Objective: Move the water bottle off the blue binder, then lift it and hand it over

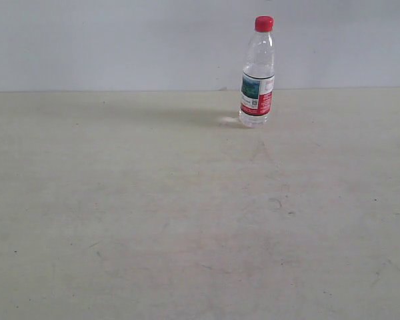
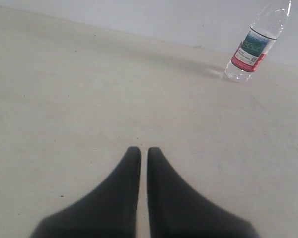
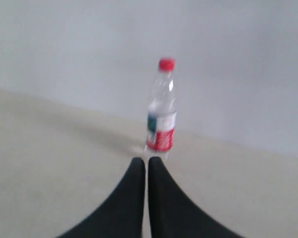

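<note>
we see a pale, off-white table (image 1: 153,220), matte and lightly scuffed, with small dark specks and faint marks scattered over it. the water bottle (image 1: 257,73) stands upright directly on this surface, near the far edge and right of the middle in the exterior view, and its soft shadow falls leftward across the tabletop.

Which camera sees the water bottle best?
The exterior view: the whole water bottle stands sharp, cap to base. The right wrist view shows it whole but blurry; the left wrist view cuts off its cap.
</note>
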Controlling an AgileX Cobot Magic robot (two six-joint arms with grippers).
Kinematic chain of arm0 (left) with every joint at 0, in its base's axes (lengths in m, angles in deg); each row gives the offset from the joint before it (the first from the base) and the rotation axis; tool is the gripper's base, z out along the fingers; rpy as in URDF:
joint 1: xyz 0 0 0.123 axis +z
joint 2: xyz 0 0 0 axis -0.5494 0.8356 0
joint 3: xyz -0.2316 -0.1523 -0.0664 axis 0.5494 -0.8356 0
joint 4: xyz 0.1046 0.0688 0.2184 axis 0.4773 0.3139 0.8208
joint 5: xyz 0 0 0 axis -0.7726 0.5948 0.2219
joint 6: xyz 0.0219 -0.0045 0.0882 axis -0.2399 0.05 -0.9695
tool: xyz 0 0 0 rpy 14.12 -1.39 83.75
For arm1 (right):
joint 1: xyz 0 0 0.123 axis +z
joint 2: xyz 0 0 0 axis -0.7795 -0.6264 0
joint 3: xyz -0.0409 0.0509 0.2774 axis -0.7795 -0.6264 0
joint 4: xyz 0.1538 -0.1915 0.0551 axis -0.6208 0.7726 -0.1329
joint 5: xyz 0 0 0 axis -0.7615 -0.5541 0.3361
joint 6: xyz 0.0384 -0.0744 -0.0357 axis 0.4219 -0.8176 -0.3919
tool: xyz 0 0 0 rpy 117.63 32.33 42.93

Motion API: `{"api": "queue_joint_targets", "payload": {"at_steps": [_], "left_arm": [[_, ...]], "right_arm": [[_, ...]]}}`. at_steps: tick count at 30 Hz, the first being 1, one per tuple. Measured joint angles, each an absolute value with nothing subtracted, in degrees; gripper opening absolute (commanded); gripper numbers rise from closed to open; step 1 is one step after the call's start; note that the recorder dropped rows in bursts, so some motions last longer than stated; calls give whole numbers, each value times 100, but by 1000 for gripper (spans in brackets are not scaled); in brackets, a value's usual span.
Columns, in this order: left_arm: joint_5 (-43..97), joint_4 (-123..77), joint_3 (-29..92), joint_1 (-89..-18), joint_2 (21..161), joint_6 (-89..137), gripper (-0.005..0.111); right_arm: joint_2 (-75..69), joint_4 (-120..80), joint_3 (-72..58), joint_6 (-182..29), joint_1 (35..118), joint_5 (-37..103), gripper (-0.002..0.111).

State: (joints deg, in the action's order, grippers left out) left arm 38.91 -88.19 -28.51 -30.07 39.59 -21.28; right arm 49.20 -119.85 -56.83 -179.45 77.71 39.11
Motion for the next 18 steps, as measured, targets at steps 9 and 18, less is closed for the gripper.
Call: {"api": "queue_joint_targets", "payload": {"at_steps": [9,18], "left_arm": [[3891,-8819,-2851,-3007,3959,-2128,5],[3891,-8819,-2851,-3007,3946,-2128,5]], "right_arm": [[6867,-11985,-5683,-18171,5458,2758,0],[6867,-11985,-5542,-18377,4944,1745,0]]}}
